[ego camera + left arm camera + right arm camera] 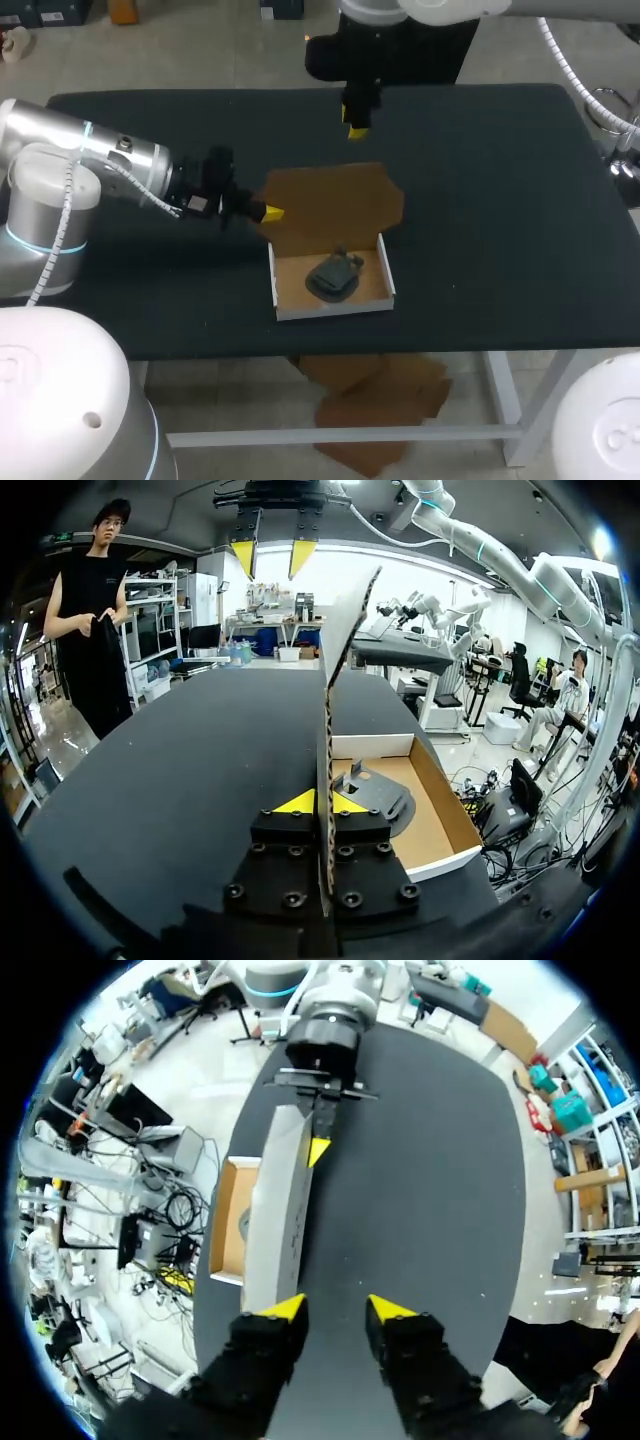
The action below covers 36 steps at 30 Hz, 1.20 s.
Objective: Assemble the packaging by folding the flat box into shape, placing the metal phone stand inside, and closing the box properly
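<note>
Left gripper (320, 802) tight on box lid (335, 205)

the left arm (100, 160) is built of thick silver and white cylinders, with thin glowing blue rings at its joints and a white ribbed cable (62, 215) running along its side. towards the wrist it turns black. the left gripper (322, 802) is a black block studded with two rows of round screws (290, 900), ending in triangular yellow tips. the right arm (430, 8) is white, trailed by a white ribbed hose (562, 58). the right gripper (340, 1307) has two chunky black fingers capped with yellow wedges.
</note>
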Tool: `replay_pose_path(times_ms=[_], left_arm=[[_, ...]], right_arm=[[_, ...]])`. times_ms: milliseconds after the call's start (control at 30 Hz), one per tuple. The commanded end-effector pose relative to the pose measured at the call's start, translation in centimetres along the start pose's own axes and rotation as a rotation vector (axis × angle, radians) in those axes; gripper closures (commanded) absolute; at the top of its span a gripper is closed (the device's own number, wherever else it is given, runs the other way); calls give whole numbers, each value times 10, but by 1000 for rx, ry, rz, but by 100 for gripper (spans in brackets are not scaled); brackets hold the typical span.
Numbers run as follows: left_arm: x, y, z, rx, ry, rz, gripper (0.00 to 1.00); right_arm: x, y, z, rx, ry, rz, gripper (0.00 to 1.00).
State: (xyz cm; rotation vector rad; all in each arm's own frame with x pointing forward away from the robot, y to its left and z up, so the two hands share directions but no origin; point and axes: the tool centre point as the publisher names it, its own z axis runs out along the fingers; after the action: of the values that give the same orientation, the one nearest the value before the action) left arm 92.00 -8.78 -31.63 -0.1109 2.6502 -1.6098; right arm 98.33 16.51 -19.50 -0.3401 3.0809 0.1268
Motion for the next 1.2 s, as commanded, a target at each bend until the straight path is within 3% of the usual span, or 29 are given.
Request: replay_pose_path(times_ms=[33,367,1200], left_arm=[[1,1,1,0,1,0,100],[1,1,1,0,1,0,100],[1,1,1,0,1,0,100]], right_arm=[[-6,14,8,66,21,-3,56],[6,28,22,92,25,6,56],[50,34,26,79,5,29,56]])
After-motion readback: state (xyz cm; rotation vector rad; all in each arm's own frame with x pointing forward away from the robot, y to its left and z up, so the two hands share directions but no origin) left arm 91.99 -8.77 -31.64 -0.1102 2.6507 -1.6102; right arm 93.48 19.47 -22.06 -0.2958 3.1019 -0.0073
